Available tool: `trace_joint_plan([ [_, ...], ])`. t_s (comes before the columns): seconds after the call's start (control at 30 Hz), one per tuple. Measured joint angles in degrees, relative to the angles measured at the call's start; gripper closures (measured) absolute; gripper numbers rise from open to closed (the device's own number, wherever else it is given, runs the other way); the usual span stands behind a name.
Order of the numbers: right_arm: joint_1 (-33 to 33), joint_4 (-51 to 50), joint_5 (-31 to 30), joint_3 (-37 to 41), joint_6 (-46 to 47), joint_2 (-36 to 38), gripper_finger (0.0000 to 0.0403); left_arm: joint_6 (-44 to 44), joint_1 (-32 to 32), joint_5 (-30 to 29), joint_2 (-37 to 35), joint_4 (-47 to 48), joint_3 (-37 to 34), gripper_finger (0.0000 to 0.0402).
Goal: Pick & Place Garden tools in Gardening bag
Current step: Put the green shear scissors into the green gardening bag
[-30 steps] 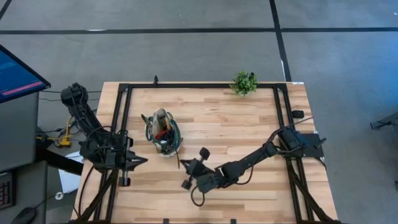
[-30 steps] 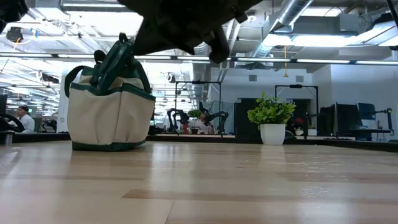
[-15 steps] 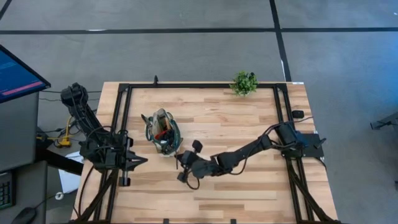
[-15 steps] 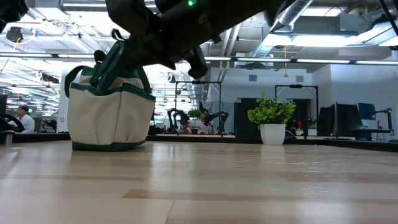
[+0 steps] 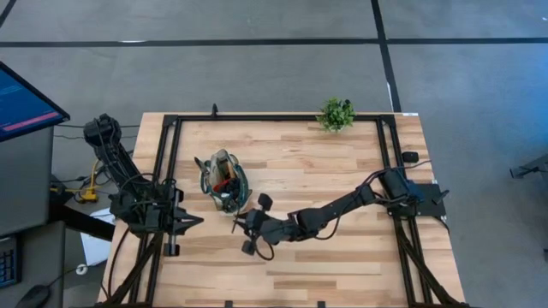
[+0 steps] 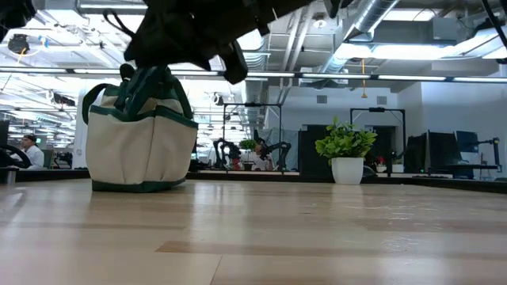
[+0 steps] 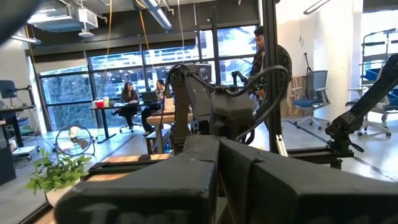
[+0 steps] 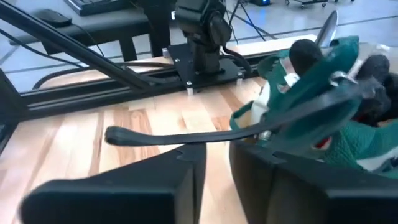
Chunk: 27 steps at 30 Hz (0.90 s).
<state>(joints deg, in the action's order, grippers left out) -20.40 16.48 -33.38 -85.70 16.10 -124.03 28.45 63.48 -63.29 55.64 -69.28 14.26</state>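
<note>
Pale wooden table (image 5: 325,162), office behind.

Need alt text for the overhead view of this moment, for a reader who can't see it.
The right arm stretches across a wooden table, its right gripper beside a small gardening bag with tools inside. The left gripper waits at the table's left edge, and a small plant stands at the far edge.

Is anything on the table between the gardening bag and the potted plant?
No. In the high view only bare wood lies between the gardening bag and the potted plant; the right hand works on the bag's other side.
</note>
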Motion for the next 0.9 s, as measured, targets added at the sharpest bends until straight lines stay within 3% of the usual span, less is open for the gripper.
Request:
trace_joint_plan([
  [0.13,-0.11,-5.57,-1.66,-2.76,0.47,0.02,0.0318,-0.37,0.00,0.02,0.00,0.04,0.00,0.0401],
  [0.37,-1.05,-11.63,-14.92,-5.94,0.46,0.02,0.0321,-0.37,-0.02,0.00,0.00,0.02,0.00,0.0401],
  [0.9,1.18,-11.09,-12.42,-5.98,5.64,0.11,0.0294,-0.39,-0.02,-0.07,0.00,0.02,0.00,0.0397],
])
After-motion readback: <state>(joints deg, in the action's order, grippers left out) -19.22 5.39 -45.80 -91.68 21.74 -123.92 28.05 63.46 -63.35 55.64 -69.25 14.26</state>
